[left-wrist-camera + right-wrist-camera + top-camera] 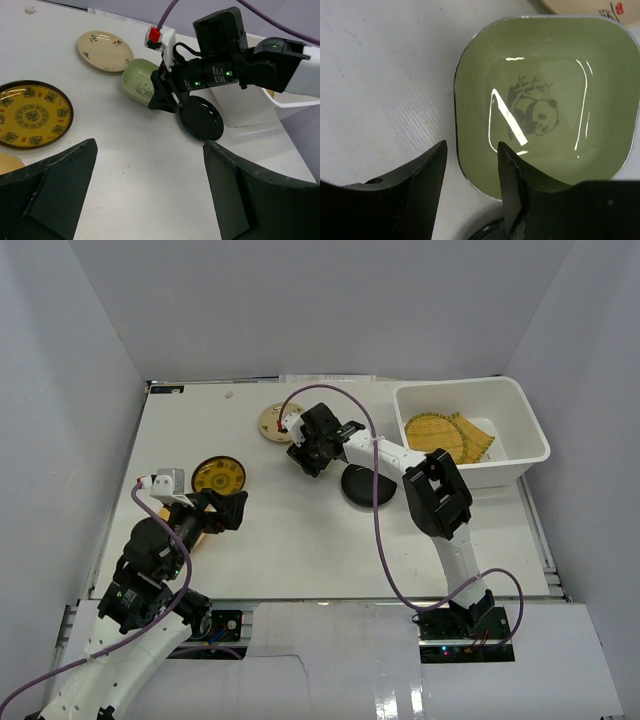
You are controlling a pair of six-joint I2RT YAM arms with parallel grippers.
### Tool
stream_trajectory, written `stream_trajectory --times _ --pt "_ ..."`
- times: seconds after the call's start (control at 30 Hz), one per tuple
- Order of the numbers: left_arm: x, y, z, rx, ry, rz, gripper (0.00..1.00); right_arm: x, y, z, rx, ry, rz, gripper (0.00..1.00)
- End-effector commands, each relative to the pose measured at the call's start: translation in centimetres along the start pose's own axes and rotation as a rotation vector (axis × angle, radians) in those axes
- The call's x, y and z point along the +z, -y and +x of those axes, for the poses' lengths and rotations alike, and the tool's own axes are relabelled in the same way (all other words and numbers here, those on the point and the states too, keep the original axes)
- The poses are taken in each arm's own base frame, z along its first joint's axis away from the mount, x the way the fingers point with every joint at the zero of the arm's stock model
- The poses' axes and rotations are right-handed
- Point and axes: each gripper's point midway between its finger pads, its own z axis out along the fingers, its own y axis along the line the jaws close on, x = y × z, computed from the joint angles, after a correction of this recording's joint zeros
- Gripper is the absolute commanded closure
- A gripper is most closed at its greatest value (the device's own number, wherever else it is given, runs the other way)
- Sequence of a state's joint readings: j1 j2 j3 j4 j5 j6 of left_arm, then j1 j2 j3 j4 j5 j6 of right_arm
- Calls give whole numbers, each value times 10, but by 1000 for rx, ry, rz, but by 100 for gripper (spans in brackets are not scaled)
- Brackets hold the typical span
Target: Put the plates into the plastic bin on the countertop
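A pale green square dish (545, 100) with a panda picture lies on the white countertop (300, 540). My right gripper (470, 165) is open and low over it, one finger outside the dish's near left rim and one inside, with gaps on both sides. It also shows in the top view (305, 448) and the left wrist view (165, 95). A glossy black plate (365, 485) lies just beside it. A beige round plate (278, 423) and a yellow dark-rimmed plate (218, 476) lie further left. My left gripper (225, 510) is open and empty above bare table.
The white plastic bin (520, 405) stands at the back right and holds woven bamboo trays (435, 432). Another yellowish plate (190, 535) lies partly under my left arm. Pale grey walls enclose the table.
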State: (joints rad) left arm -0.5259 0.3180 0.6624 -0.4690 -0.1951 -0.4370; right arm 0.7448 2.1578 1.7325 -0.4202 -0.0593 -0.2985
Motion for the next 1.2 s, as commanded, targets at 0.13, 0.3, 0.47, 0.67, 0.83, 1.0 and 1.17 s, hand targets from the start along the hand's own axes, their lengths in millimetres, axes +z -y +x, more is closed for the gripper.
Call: stream_trajectory --times 0.13,0.3,0.47,0.67,0.83,1.0,1.17 --pt "1 1 -3 2 15 1 2 12 -15 -15 -62 7 -24 65" --pt "-3 0 -7 -2 35 3 2 0 -37 -24 -45 54 -15 91" --pt "-6 2 -10 -11 52 17 2 -68 -44 -59 -20 173 125 92" --pt "-13 7 -19 -28 91 45 2 -182 1 -79 65 325 417 92" --pt "-19 14 -19 -24 93 93 2 -241 89 -25 240 276 663 92" --pt "-24 25 -15 -13 80 168 2 -244 141 50 456 217 699 92" --pt "-23 26 -14 -5 80 176 2 -235 177 92 527 131 745 92"
